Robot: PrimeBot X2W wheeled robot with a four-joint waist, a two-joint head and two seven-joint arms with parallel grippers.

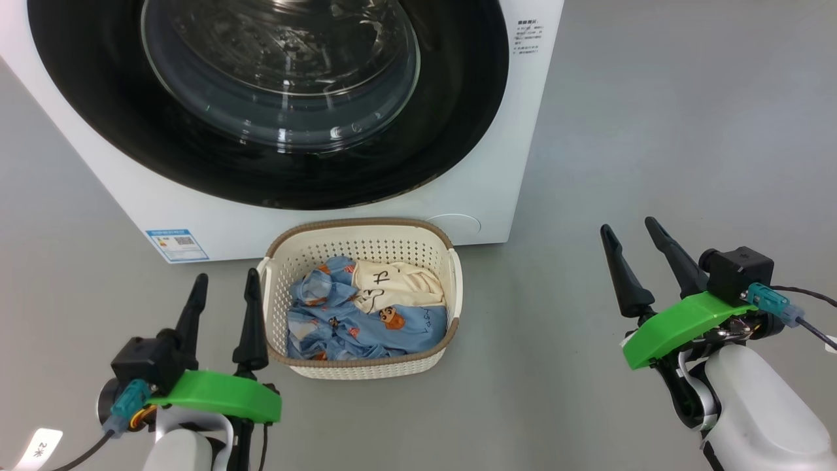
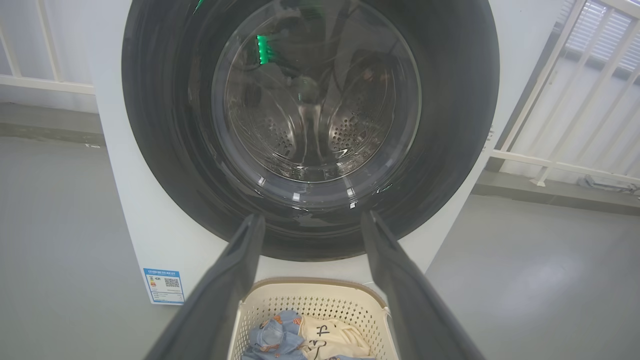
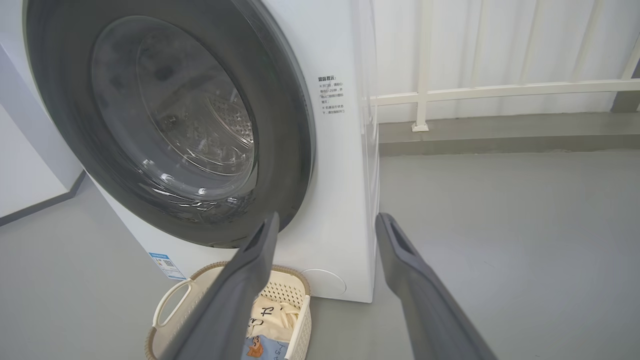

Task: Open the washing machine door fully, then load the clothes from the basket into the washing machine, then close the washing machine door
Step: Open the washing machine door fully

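Observation:
The white washing machine point(image 1: 458, 190) point(image 2: 150, 220) point(image 3: 335, 165) stands ahead with its round black washing machine door point(image 1: 104, 111) point(image 2: 165, 130) point(image 3: 65, 120) flat against the front. On the floor just before it sits the cream basket point(image 1: 281, 248) point(image 2: 310, 292) point(image 3: 170, 305), holding the clothes point(image 1: 366, 311) point(image 2: 300, 337) point(image 3: 267, 325), light blue printed ones and a cream one. My left gripper point(image 1: 226, 283) point(image 2: 310, 225) hovers open just left of the basket. Well to the basket's right, my right gripper point(image 1: 630, 227) point(image 3: 325, 222) is open and empty.
A blue label point(image 1: 176, 244) point(image 2: 164, 286) is stuck low on the machine's front left. Grey floor point(image 1: 654, 131) spreads around. A white railing point(image 3: 500, 90) point(image 2: 565, 100) runs behind and to the right of the machine.

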